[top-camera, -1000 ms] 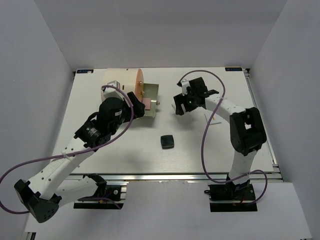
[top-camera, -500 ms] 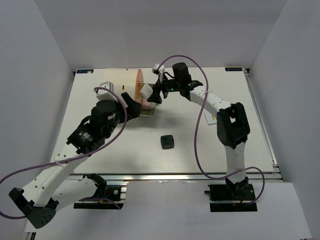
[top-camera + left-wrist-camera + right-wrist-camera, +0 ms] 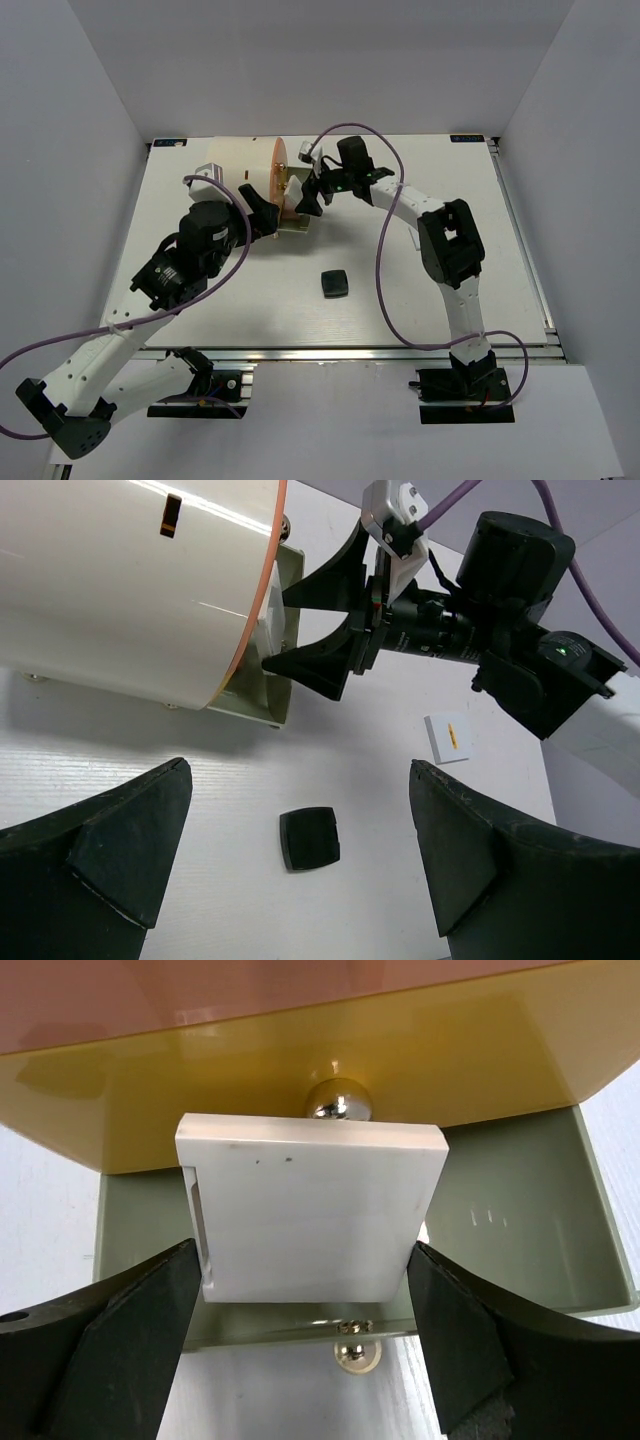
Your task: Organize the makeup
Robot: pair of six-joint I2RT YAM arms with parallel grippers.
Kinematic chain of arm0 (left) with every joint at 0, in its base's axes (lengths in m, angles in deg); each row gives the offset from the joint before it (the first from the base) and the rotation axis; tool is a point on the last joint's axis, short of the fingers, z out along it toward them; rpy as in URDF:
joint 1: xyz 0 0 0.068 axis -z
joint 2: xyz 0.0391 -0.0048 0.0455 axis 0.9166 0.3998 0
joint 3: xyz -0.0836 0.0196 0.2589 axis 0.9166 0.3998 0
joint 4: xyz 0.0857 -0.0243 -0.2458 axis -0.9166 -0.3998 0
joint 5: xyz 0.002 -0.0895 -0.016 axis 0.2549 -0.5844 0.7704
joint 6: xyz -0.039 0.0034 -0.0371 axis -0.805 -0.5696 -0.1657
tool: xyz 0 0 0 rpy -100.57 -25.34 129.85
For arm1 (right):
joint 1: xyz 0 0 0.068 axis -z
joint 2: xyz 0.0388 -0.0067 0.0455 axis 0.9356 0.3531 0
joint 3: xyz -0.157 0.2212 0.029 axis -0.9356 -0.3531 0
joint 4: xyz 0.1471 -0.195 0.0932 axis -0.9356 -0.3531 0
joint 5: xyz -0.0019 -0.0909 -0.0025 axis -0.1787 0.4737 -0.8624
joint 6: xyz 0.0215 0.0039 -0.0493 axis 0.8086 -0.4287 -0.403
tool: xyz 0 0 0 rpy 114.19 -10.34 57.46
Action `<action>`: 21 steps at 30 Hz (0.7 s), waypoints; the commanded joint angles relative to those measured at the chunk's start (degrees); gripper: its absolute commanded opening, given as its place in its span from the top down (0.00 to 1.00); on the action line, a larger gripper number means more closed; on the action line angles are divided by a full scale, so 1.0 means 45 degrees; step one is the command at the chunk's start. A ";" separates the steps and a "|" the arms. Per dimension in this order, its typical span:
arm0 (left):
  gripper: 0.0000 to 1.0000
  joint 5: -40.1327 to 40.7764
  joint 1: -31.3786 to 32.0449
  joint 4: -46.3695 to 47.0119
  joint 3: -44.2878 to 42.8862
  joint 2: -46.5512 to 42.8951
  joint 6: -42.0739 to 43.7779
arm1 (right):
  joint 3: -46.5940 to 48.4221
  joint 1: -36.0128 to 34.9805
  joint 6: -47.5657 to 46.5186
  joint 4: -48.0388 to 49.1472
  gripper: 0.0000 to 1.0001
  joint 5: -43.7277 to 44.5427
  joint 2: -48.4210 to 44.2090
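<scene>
My right gripper [image 3: 303, 1260] is shut on a white square tile [image 3: 312, 1210] and holds it over the open olive drawer [image 3: 520, 1220] of the cream cylinder [image 3: 240, 163]; in the top view it [image 3: 305, 192] is at the cylinder's orange front [image 3: 277, 172]. My left gripper [image 3: 300, 770] is open and empty, just left of the drawer [image 3: 265, 215] in the top view. A dark square compact [image 3: 334, 284] lies flat on the table, below my left gripper in its wrist view [image 3: 309, 838]. Another white tile [image 3: 448, 737] with an orange mark lies to the right.
The cream cylinder [image 3: 130, 580] lies on its side at the back left, with gold knobs [image 3: 338, 1097] on its drawers. The right arm [image 3: 400, 200] reaches across the back of the table [image 3: 200, 300]. Purple cables loop over both arms.
My right gripper swung left from the table's back middle to the cylinder's open drawer, carrying the white tile. My left gripper pulled back slightly from the drawer.
</scene>
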 commanded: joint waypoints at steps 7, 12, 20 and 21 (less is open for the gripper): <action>0.02 -0.0149 -0.0035 0.0308 0.0506 -0.0048 -0.0111 | -0.2921 -0.0064 -0.0951 0.2174 0.11 0.1755 -0.3646; 0.02 -0.1374 -0.0035 0.0718 0.0624 0.0476 0.0181 | -0.3409 0.0654 -0.0212 0.1281 0.11 0.2225 -0.4428; 0.02 -0.3276 0.0920 0.0544 0.0312 0.3601 0.0338 | -0.5241 0.3390 0.2017 -0.1573 0.18 0.3101 -0.6438; 0.02 -0.3197 0.1405 0.0214 0.0021 0.4455 0.0357 | -0.5999 0.3896 0.2096 -0.1632 0.18 0.3238 -0.7040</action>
